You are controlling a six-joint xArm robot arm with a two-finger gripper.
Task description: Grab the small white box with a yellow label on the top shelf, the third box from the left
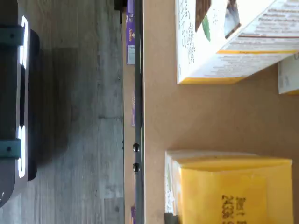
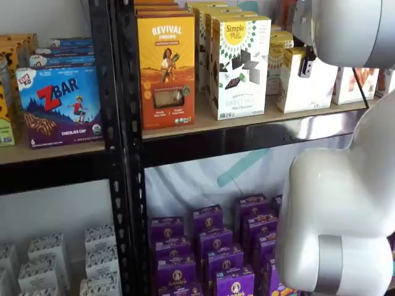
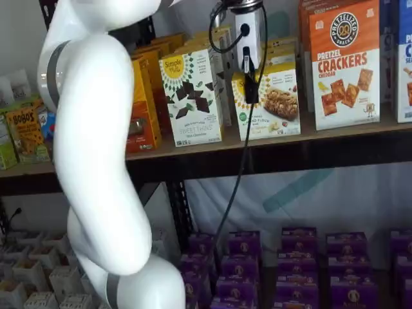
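flanking the small white box point(image 3: 269, 96) — two taller cartons

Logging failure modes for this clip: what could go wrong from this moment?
The hand hangs right in front of the small white box, and whether its fingers are open cannot be told, so it may push the box back instead of gripping it. The Sweet Thins box stands close beside the target on the top shelf and could get bumped. The hanging cable might snag the shelf's front rail.
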